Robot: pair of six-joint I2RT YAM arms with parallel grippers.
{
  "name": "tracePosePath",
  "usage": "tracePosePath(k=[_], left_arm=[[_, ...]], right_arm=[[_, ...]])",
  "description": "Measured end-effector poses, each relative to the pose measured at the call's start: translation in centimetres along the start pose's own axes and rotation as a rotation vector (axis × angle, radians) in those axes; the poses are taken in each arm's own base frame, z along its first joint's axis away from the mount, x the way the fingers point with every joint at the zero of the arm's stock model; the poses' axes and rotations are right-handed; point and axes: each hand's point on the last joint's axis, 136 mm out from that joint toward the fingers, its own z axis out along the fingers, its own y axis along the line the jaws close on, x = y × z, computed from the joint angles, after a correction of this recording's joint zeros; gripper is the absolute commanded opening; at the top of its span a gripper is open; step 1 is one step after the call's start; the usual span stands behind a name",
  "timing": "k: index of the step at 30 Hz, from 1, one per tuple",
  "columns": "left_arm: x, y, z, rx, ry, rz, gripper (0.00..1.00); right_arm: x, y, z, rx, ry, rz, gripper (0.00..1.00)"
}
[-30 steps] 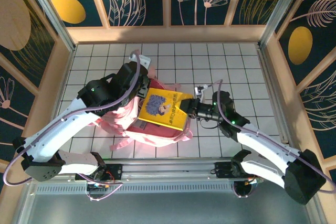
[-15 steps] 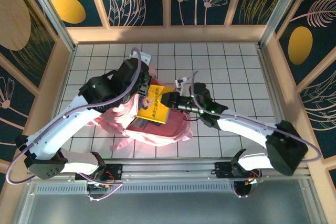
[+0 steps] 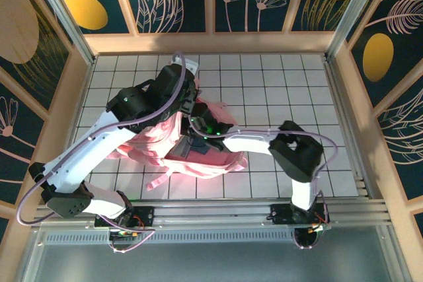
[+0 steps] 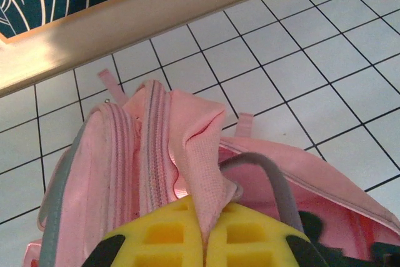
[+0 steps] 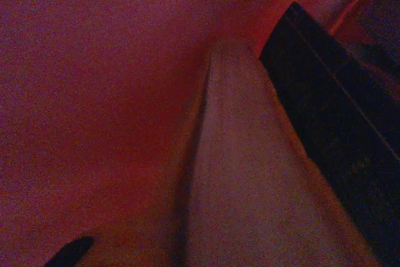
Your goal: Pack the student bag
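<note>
Book [image 5: 250, 173] inside pink student bag [image 3: 198, 160]

The student bag [image 3: 198, 160] is swallowing my right end effector [image 3: 197, 137] in the top view. Jaws are sitting out of sight under the fabric, so I'm not calling them wide or closed. Right wrist camera is giving dim red blur: a pale slab [image 5: 250, 173] and a dark block [image 5: 337, 129] are running off the frame edges, neither readable. My left arm [image 3: 99, 146] is covering the bag's left part from above. My left end effector [image 4: 205, 245], pinching pink fabric, is getting cropped by the left wrist view's bottom edge.
</note>
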Motion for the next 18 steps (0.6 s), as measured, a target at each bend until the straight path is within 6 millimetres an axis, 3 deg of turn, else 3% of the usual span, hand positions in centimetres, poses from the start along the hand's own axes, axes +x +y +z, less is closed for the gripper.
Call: tracePosePath(k=[5,9,13,18], left_arm=[[-0.2,0.5,0.2,-0.011,-0.003,-0.009,0.0],[-0.3,0.6,0.3,-0.009,-0.014,-0.017,0.0],[-0.1,0.6,0.2,-0.001,-0.017,-0.021,0.0],[0.4,0.3,0.4,0.021,-0.028,-0.031,0.0]], right_arm=[[-0.5,0.0,1.1,-0.034,-0.011,0.017,0.71],[-0.7,0.8,0.3,-0.067,0.016,-0.003,0.81],[-0.8,1.1,-2.6,-0.072,0.02,-0.054,0.83],[-0.2,1.3,-7.7,-0.098,0.007,-0.133,0.81]])
